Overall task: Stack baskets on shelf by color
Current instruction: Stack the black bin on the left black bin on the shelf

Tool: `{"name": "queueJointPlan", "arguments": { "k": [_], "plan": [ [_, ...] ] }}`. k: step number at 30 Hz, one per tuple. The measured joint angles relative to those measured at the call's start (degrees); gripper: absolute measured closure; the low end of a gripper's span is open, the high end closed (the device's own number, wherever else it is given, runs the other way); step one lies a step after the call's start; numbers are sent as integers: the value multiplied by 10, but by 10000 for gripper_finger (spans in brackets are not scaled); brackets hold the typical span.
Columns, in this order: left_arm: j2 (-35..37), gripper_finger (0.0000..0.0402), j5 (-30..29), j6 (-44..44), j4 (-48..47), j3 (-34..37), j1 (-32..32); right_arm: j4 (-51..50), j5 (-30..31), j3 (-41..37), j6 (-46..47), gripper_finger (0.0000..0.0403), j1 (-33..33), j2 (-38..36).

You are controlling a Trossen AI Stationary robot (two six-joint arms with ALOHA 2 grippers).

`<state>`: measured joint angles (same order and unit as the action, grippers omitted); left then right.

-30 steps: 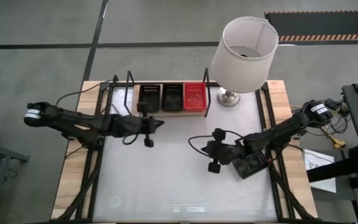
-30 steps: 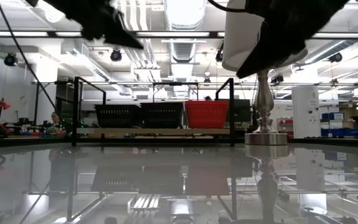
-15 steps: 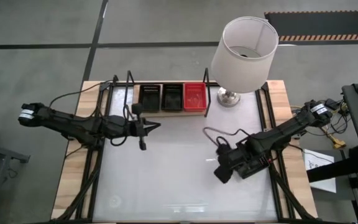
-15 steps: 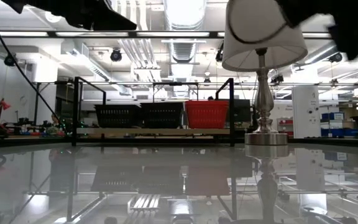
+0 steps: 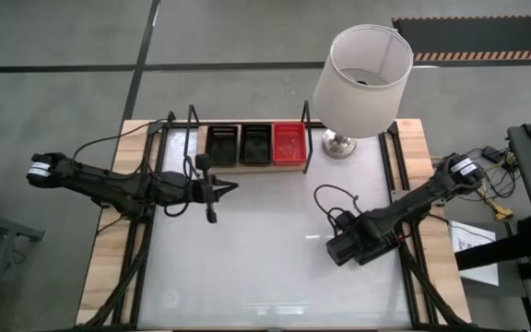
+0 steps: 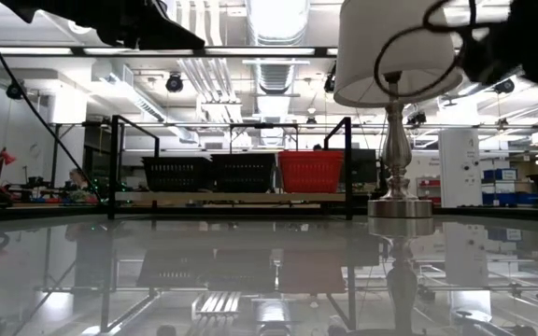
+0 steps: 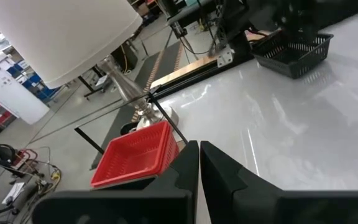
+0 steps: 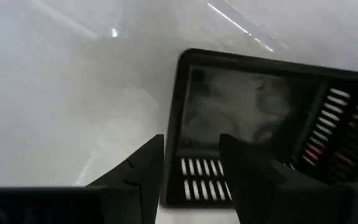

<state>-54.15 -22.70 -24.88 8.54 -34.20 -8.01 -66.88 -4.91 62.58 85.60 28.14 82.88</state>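
The wooden shelf [image 5: 252,166] stands at the table's far edge with two black baskets [image 5: 238,144] and a red basket [image 5: 289,143] side by side on its plank. Another black basket [image 5: 376,242] rests on its bottom on the table at the near right. My right gripper [image 8: 191,146] hovers open at this basket's left end. One finger is outside the end wall [image 8: 174,124] and the other is over the basket's inside. My left gripper [image 5: 212,192] is shut and empty, in front of the shelf.
A table lamp with a white shade [image 5: 362,69] stands at the far right, next to the shelf's right upright. Black rod frames run along the table's left and right sides. Bare white tabletop [image 5: 265,267] lies between the arms and toward the near edge.
My right gripper has swung toward the table's near right, onto the left end of the black basket there, and has tipped down over it. My left arm has drawn back a little toward the table's left and then kept still.
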Motion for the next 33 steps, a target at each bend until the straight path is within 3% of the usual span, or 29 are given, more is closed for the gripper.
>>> {"name": "queueJointPlan", "arguments": {
  "k": [6,12,22,28,33],
  "plan": [
    [0,402,0,0,0,0,0,82,-11,-45,-22,257,0,42],
    [0,402,0,0,0,0,0,94,-11,-54,-41,272,0,78],
    [2,402,0,0,0,5,0,110,2,-51,-55,332,0,135],
    [19,402,0,1,4,9,0,111,0,-43,-68,382,0,129],
    [45,402,0,2,13,22,-2,116,0,-9,-150,394,2,116]
  ]
}}
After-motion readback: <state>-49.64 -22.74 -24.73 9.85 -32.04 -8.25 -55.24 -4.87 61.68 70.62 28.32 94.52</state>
